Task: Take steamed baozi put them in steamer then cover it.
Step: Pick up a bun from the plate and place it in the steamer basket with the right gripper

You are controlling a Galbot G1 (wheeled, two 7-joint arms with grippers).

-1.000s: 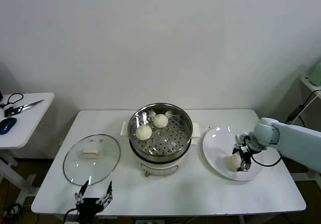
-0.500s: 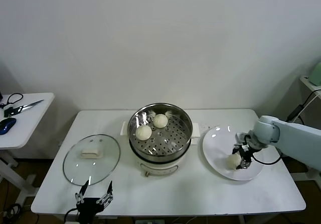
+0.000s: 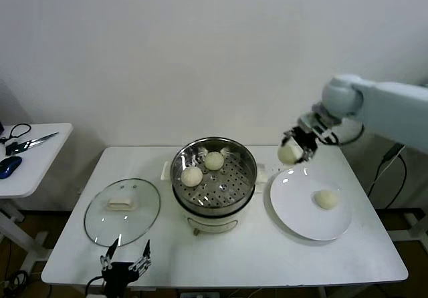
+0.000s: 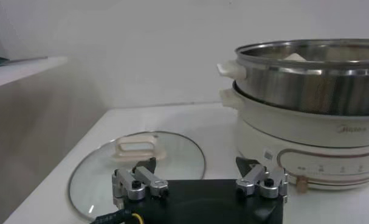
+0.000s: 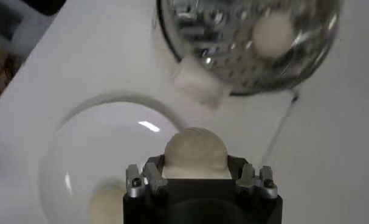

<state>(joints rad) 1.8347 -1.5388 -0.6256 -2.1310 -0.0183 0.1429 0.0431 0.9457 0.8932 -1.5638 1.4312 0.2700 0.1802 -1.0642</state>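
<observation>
Far left, side table (image 3: 27, 171) with scissors (image 3: 30, 141); not part of the task.

Round clear glass cover with metal rim and cream oblong handle (image 3: 122, 211) lies flat on the white table (image 3: 221, 261), left of the cooker. Covering step not done.

Left gripper (image 3: 125, 263) sits at the table's near edge, just in front of the cover, fingers spread wide, nothing between them. Idle.

Round shiny stainless-steel steamer with perforated floor (image 3: 214, 174), on its cream-white cooker base (image 4: 306, 143), holds two small pale round steamed baozi, one at the left (image 3: 192, 176), one toward the back (image 3: 214, 160). Two of four loaded.

Right gripper (image 3: 295, 145) is raised above the table between steamer and flat white plate (image 3: 294, 211), pinching a third baozi (image 5: 195, 151). The wrist view shows the bun seated between the fingers, steamer ahead of it.

Fourth baozi (image 3: 326, 199) rests on the plate, untouched.

Judgement: roughly halfway. Remaining: carry held bun over the steamer and release; fetch the plate bun; place the cover.
</observation>
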